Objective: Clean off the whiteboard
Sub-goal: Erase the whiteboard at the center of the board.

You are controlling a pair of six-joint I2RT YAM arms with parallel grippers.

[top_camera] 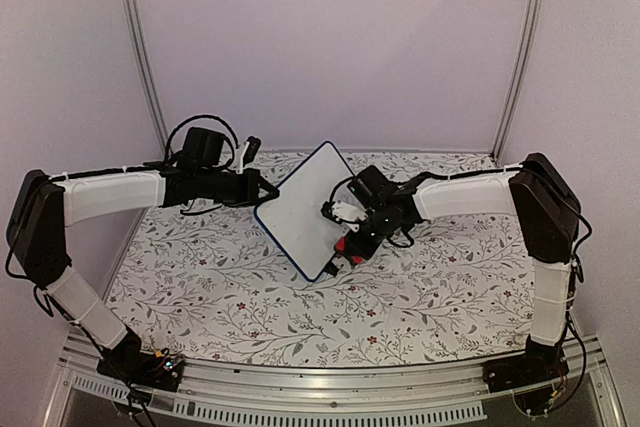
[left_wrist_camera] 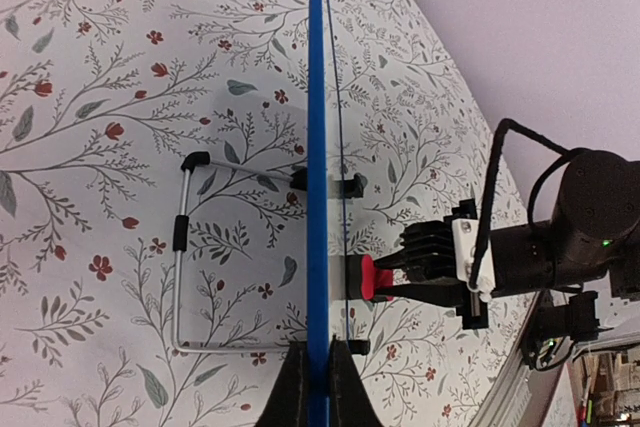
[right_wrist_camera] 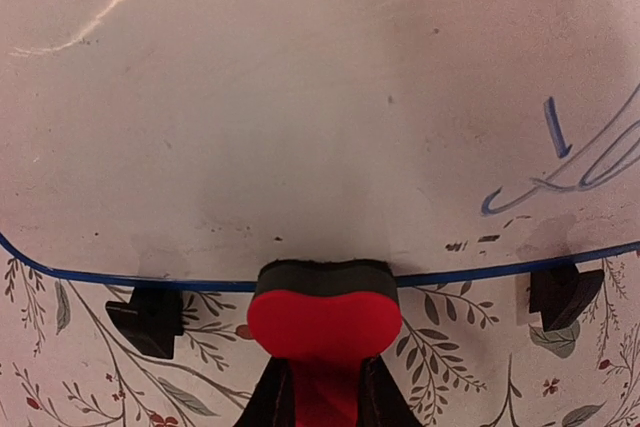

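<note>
The whiteboard (top_camera: 308,209) stands tilted on its lower edge in the middle of the table, white with a thin blue frame. My left gripper (top_camera: 262,190) is shut on its left edge; in the left wrist view the board shows edge-on as a blue line (left_wrist_camera: 318,147) running into my jaws (left_wrist_camera: 318,392). My right gripper (top_camera: 352,237) is shut on a small red eraser (top_camera: 345,245) with a black felt face. The eraser (right_wrist_camera: 325,319) presses against the board's face (right_wrist_camera: 300,97) at its lower edge, between two black feet (right_wrist_camera: 148,317). Blue handwriting (right_wrist_camera: 590,159) remains at the right.
A bent wire stand (left_wrist_camera: 180,247) lies on the floral tablecloth (top_camera: 240,297) behind the board. Metal frame posts (top_camera: 140,57) and pale walls close off the back and sides. A metal rail (top_camera: 330,387) runs along the near edge.
</note>
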